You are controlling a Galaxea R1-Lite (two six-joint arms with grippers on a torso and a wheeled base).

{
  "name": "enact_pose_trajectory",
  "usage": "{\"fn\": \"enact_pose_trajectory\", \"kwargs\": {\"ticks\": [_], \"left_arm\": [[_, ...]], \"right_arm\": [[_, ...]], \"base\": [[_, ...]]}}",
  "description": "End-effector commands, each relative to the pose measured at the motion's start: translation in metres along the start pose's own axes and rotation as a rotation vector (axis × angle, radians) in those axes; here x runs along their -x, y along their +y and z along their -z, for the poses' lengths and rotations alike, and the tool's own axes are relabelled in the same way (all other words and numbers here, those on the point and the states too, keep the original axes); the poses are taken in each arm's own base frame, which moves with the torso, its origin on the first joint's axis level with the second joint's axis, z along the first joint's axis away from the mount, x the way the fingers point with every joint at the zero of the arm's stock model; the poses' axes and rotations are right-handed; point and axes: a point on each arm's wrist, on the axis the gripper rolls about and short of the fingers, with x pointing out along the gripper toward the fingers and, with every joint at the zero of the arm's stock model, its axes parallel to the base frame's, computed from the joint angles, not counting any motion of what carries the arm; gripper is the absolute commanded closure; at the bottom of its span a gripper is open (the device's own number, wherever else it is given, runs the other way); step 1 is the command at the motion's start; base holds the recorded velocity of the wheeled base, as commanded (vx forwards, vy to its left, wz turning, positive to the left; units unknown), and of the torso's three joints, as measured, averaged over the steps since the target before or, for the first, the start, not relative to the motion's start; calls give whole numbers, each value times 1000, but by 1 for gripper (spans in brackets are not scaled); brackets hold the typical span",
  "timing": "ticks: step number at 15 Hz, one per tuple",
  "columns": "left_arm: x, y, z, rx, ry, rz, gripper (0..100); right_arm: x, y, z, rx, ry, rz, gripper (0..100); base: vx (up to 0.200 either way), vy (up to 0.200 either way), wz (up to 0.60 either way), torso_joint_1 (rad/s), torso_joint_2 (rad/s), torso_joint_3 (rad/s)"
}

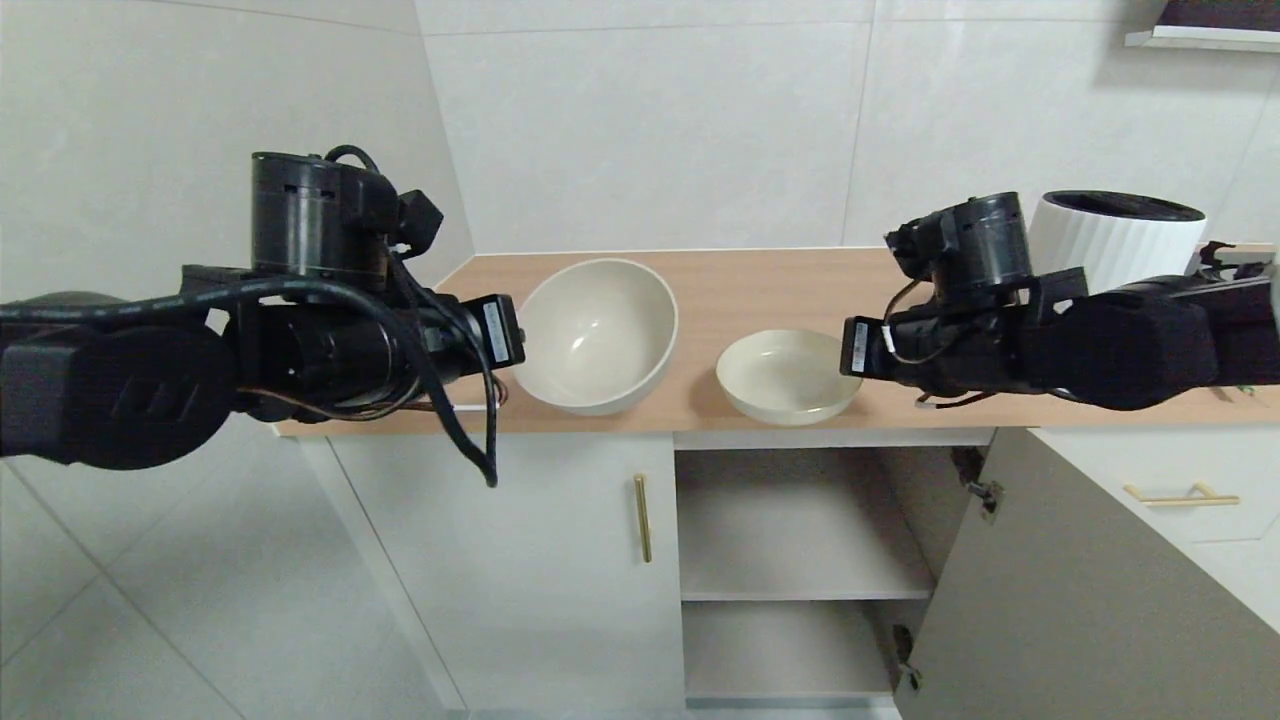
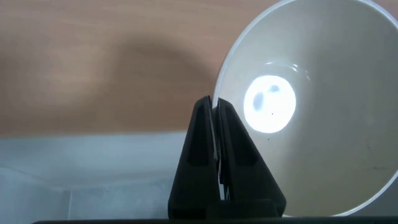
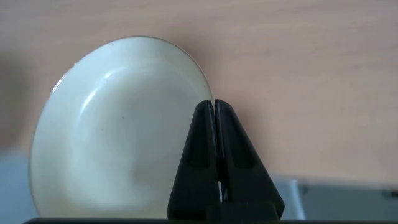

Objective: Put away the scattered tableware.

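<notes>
A large cream bowl is held tilted above the wooden counter, its opening turned towards the front. My left gripper is shut on its left rim; in the left wrist view the fingers pinch the rim of the large bowl. A small cream bowl is being lifted near the counter's front edge. My right gripper is at its right rim, and the right wrist view shows this gripper shut on the rim of the small bowl.
A white ribbed container stands at the back right of the counter. Below the small bowl a cabinet is open with two bare shelves, its door swung out to the right. A closed door with a gold handle is to the left.
</notes>
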Motion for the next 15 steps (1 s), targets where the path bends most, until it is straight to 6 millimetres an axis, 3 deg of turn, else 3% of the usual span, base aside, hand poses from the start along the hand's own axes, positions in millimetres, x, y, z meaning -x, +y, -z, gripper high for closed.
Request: {"fn": "enact_pose_trajectory", "kwargs": {"ticks": [1,3,4,5,8,10,15], "left_arm": [[56,8,13,0,14,97,100],[83,15,25,-1,21,124,100],[83,15,25,-1,21,124,100],[105,21,37,0,21,136,100],[102,25,50,1,76,129,100],[94,27,57,0,110,114,100],[85,27,57,-3,120,112,100]], "right_arm": [[85,-9,-4,0,33,-148,100],[105,-15,10,7,96,-212,100],[105,-15,10,7,96,-212,100],[118,-20,19,9,114,-228,100],[116,-23,29,13,149,-218,100],[108,-24,34,17,171,-202,100],[94,-27,38,39,185,-183,100]], "base": [[0,0,0,0,0,0],[0,0,0,0,0,0],[0,0,0,0,0,0],[0,0,0,0,0,0],[0,0,0,0,0,0],[-200,0,0,0,0,5],[-40,0,0,2,0,-1]]}}
